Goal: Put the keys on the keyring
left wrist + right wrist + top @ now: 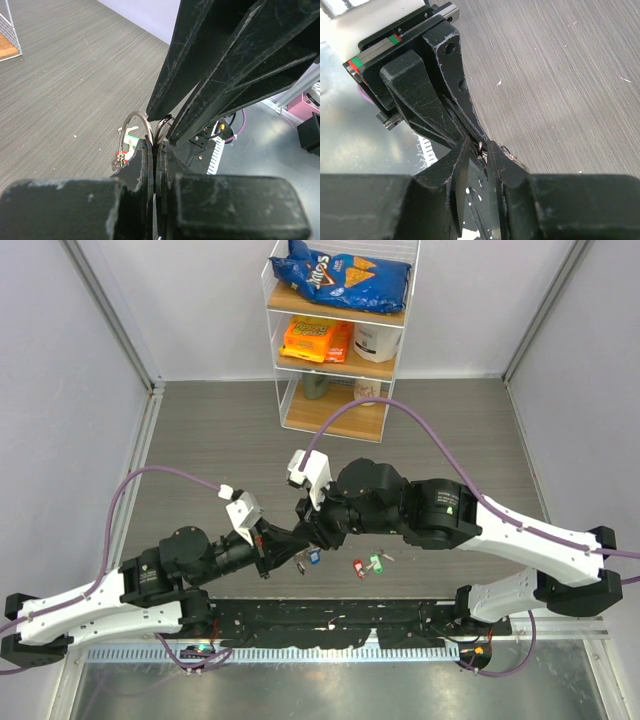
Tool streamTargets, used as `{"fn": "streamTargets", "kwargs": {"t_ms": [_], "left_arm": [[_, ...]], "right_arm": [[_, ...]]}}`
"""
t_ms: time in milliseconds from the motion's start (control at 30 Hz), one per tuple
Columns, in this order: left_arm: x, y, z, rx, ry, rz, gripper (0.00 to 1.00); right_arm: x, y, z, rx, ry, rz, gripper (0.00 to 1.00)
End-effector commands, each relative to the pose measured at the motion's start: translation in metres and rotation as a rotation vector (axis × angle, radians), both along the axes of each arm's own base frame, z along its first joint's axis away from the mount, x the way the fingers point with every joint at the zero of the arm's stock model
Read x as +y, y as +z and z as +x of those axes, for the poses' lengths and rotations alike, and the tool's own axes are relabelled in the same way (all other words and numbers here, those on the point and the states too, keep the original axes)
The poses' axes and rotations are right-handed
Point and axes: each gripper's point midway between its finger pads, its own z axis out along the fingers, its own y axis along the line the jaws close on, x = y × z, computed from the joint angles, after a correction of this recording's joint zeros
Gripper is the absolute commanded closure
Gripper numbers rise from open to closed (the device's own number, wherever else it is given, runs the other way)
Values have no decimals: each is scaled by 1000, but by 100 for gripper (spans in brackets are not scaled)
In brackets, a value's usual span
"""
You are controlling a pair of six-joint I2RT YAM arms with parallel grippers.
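The left claw (272, 548) and the right claw (308, 528) meet tip to tip over the table (200, 430), just in front of the arm bases.

In the left wrist view, the left claw (154, 147) has its fingers (135, 170) pressed together, and they pinch the ring (131, 116) at its lower edge. The ring stands up from the fingertips and leans a little to the left of them. The two long fingers of the right claw come down from the upper right, and their tips reach the ring at the same place, just above the left claw's tips.

In the right wrist view, the right claw (481, 146) has its fingers drawn close, with only a thin gap between the tips. A very small metal piece sits in that gap. It is too small to name, and I cannot tell if the fingers really clamp it. The left claw comes in from the upper left and touches these tips.

The keys lie flat on the table, not in either claw. The blue key (313, 558) is just below the right claw's tips. The red key (358, 568) and the green key (376, 562) lie side by side further to the right, under the right arm. From the left wrist, the green key (131, 136) shows through the ring, on the table beyond the fingertips.
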Motion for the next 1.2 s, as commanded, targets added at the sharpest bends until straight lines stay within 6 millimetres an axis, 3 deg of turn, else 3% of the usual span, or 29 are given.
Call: {"fn": "streamTargets", "kwargs": {"t_ms": [0, 167, 267, 700, 767, 867, 1000, 1167], "left_arm": [[-2, 17, -1, -10, -10, -65, 100], [-2, 16, -1, -10, -7, -63, 100], [0, 17, 0, -11, -1, -66, 100], [7, 30, 3, -38, 25, -129, 94], [7, 31, 4, -38, 31, -130, 89], [9, 33, 7, -41, 51, -139, 70], [7, 39, 6, -49, 44, -159, 54], [3, 41, 6, -53, 36, -155, 48]], "right_arm": [[7, 28, 0, -26, 21, 82, 75], [7, 28, 0, -25, 19, 79, 82], [6, 25, -1, -22, 20, 73, 94], [2, 23, 2, 21, -47, 117, 94], [1, 22, 3, 25, -65, 119, 94], [1, 22, 3, 31, -78, 122, 94], [1, 20, 6, 33, -113, 114, 94], [0, 24, 12, 47, -178, 142, 94]]}}
